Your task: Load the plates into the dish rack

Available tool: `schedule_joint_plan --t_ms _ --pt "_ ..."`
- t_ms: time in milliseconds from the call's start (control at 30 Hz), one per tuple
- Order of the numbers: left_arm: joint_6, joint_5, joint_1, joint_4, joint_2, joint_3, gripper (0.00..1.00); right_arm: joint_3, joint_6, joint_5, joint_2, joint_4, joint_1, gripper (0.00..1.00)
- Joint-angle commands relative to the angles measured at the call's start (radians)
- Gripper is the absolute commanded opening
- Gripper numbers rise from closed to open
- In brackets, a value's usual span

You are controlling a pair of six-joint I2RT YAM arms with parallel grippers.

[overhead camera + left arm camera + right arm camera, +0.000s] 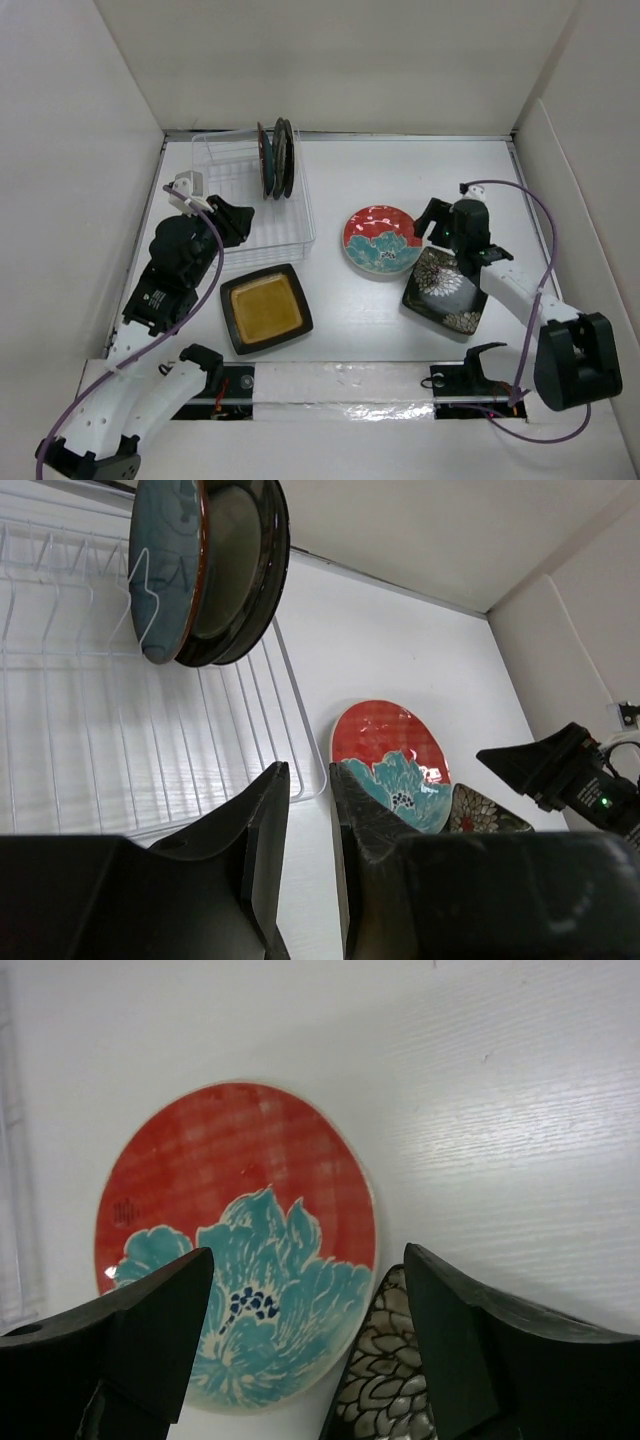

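The clear wire dish rack (288, 226) stands at the back left. Three round plates stand upright in it (276, 158): in the left wrist view a teal one (165, 565), a dark olive-green-faced one (228, 565) and a black one (270, 550). The red-patterned plate (382, 240) lies flat mid-table, next to the square black floral plate (445, 290). The dark-brown amber-centred square plate (265, 308) lies in front of the rack. My left gripper (240, 222) is empty with a narrow gap, high over the rack. My right gripper (428, 218) is open and empty, above the adjoining edges of the red plate (235, 1250) and the floral plate (385, 1380).
White walls enclose the table on the left, back and right. The rack's wire floor (100, 740) and dividers show in the left wrist view, with the right arm's gripper (560, 770) beyond the red plate (390, 750). A taped strip (330, 385) runs along the near edge.
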Motion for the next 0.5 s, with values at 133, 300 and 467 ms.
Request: schedule_joint_plan --t_ms 133,300,467 --pt "0.018 0.034 -0.006 0.047 0.006 -0.014 0.21 0.107 -0.045 -0.441 0.227 0.095 -0.179 0.83" --pt "0.019 0.034 -0.006 0.049 0.002 -0.015 0.21 0.199 -0.081 -0.475 0.375 0.064 -0.132 0.84" --pt "0.019 0.038 -0.006 0.046 -0.005 -0.023 0.21 0.227 -0.064 -0.449 0.48 0.086 -0.11 0.84"
